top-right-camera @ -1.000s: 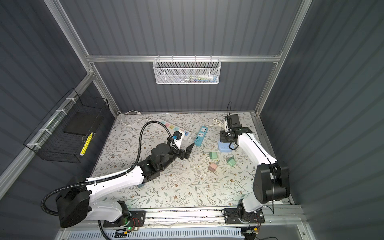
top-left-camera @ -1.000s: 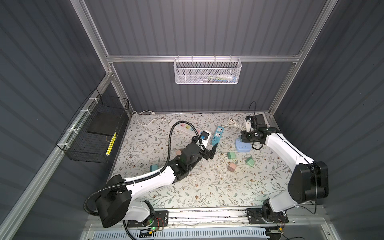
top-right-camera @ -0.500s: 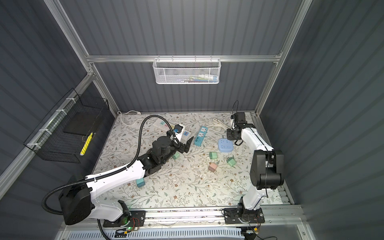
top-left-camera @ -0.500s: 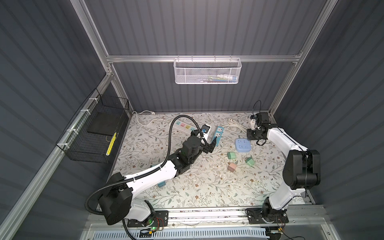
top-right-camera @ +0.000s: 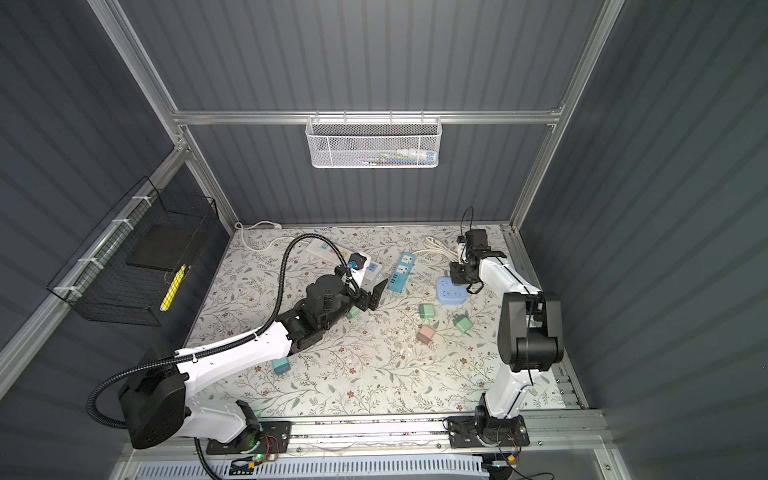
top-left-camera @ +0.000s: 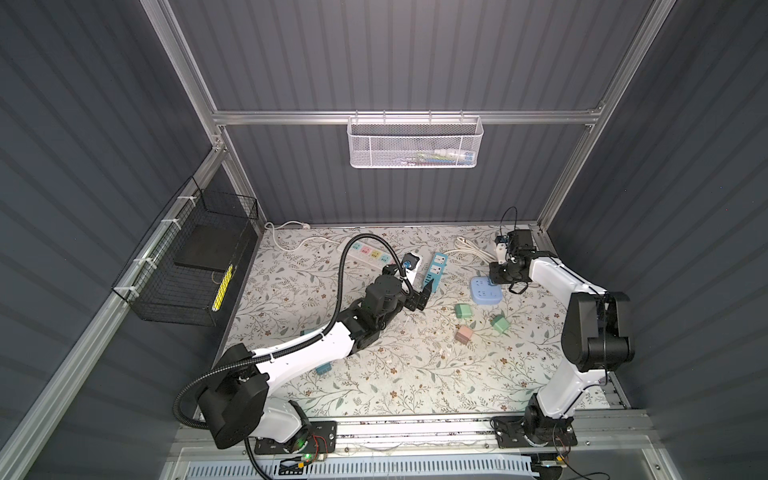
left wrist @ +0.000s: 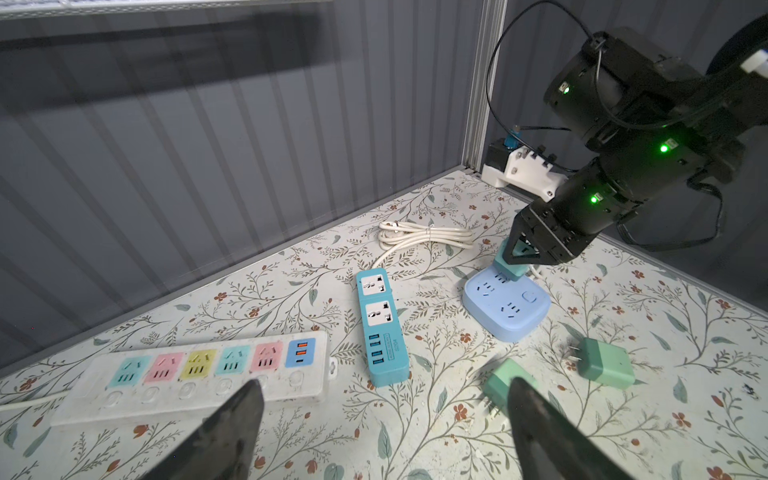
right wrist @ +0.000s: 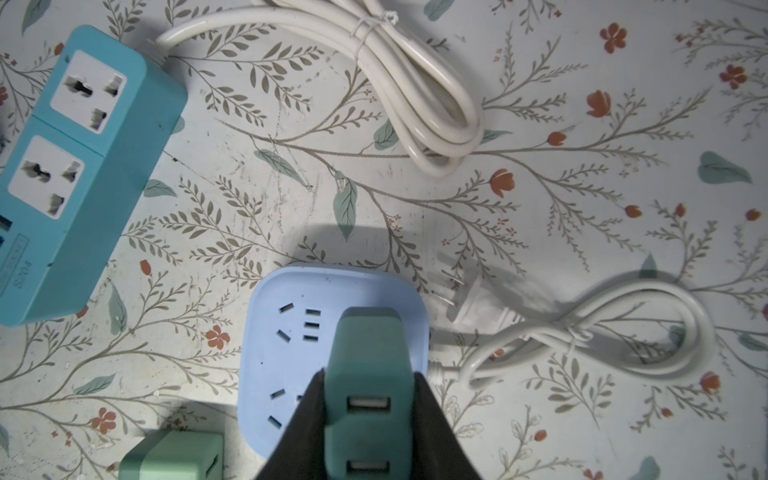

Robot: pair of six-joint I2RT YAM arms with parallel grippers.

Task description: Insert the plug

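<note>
My right gripper [right wrist: 369, 374] is shut on a teal plug [right wrist: 365, 345], an adapter with two USB ports facing the camera. The plug stands upright on one edge of the light blue square socket block [right wrist: 282, 345]; its prongs are hidden under it. From the left wrist view the plug [left wrist: 509, 268] meets the block's [left wrist: 505, 307] top face under the right gripper [left wrist: 521, 255]. In both top views the block [top-left-camera: 484, 291] [top-right-camera: 449, 291] lies at the back right. My left gripper [left wrist: 384, 384] [top-left-camera: 424, 293] hangs open and empty above the mat, mid-table.
A teal power strip [top-left-camera: 435, 268] and a white strip with coloured outlets [left wrist: 199, 374] lie at the back. Green plugs [top-left-camera: 462, 310] [top-left-camera: 500, 324] and a pink one [top-left-camera: 464, 333] lie loose. Bundled white cables [right wrist: 415, 83] [right wrist: 582, 332] flank the block. A wire basket [top-left-camera: 187, 266] hangs left.
My right gripper, still holding the plug, drew back toward the rear wall and came down again onto the blue block. My left arm shifted slightly toward the back, still open.
</note>
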